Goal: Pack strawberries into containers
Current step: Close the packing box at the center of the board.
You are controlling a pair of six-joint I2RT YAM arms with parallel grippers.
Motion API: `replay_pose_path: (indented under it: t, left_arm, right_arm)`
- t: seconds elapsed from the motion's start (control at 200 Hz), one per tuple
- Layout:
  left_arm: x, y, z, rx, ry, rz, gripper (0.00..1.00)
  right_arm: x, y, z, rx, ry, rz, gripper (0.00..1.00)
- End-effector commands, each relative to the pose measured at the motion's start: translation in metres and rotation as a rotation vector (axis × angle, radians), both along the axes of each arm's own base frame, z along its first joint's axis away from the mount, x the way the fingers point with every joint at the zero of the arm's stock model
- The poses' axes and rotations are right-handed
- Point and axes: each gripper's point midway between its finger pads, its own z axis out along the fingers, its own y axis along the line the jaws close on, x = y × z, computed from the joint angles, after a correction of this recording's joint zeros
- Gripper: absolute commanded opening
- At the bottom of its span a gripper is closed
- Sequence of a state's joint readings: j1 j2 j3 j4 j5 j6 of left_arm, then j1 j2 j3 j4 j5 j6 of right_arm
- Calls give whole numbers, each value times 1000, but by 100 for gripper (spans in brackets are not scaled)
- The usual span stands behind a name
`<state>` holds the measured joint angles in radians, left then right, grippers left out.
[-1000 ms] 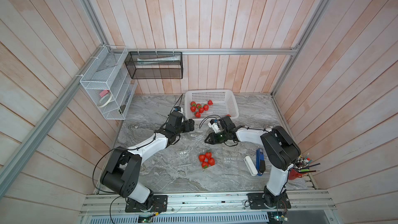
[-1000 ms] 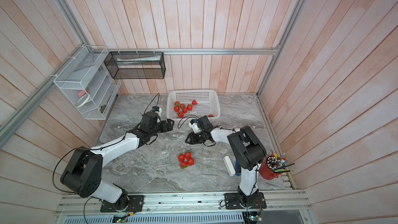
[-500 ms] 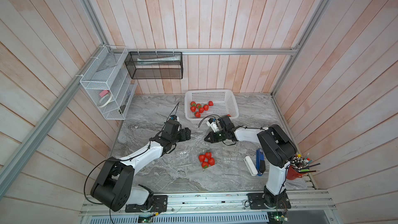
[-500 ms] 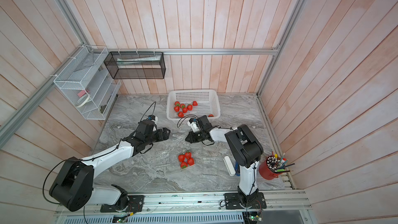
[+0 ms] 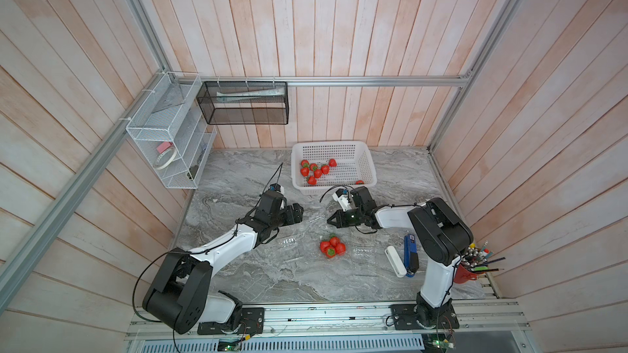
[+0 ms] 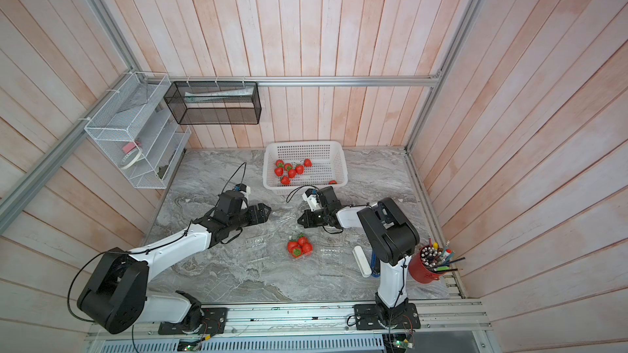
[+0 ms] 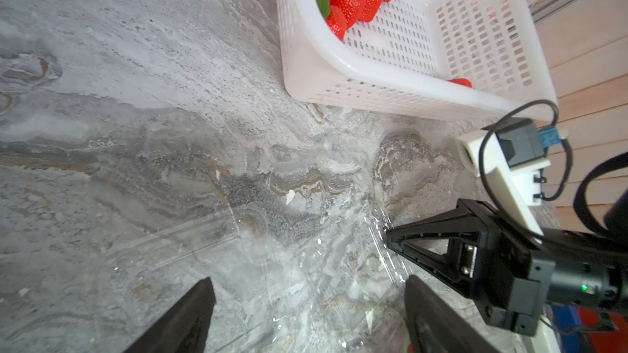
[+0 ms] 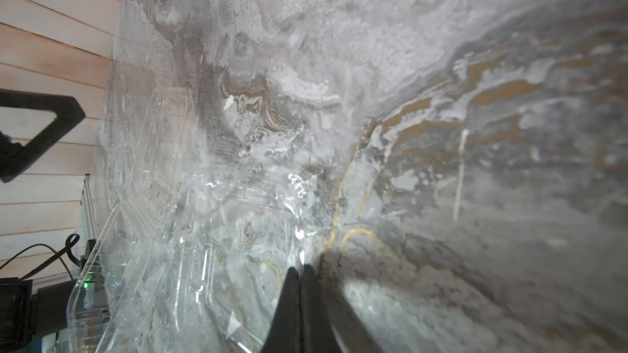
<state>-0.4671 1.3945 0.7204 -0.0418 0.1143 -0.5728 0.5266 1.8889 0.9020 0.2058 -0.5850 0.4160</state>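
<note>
Four strawberries (image 5: pixel 332 247) already sit packed in one clear box (image 5: pixel 342 253) near the middle. About seven more lie in the white perforated plastic basket (image 5: pixel 339 146) at the far side, still to be packed. The right gripper (image 7: pixel 389 237) is pinched together, seemingly on the thin glossy rim of an empty box (image 7: pixel 272 266) on the veined marble (image 5: pixel 238 178). The left gripper (image 7: pixel 309 281) hangs spread wide at the box's left side.

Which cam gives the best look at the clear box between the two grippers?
Right wrist. The clear box fills much of the picture, its rim and ridges traced by glare, with the shut right gripper at its edge. Left wrist shows a fainter outline. Both top views give only a few glints.
</note>
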Motion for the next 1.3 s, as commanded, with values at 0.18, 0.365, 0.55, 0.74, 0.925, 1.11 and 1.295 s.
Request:
replay_pose_path:
  t: [0.18, 0.365, 0.55, 0.74, 0.925, 1.11, 1.295]
  left_arm:
    - [1, -27, -6, -48, 3, -58, 89]
    - [6, -36, -14, -58, 8, -76, 89]
    - [14, -50, -13, -103, -5, -104, 88]
    - [14, -61, -8, -158, -6, -124, 77]
    - [9, -65, -10, -194, 15, -137, 72]
    - [7, -67, -14, -220, 40, -130, 69]
    - [6, -71, -13, -264, 50, -148, 49]
  right_arm:
    - [6, -2, 33, 80, -93, -40, 0]
    - [0, -5, 38, 134, -113, -44, 0]
    - [-2, -8, 43, 206, -102, -49, 0]
    - [-1, -10, 47, 214, -113, -55, 0]
    - [-1, -11, 51, 224, -120, -53, 0]
    - [-3, -11, 53, 229, -121, -49, 0]
    - [-3, -12, 54, 227, -124, -50, 0]
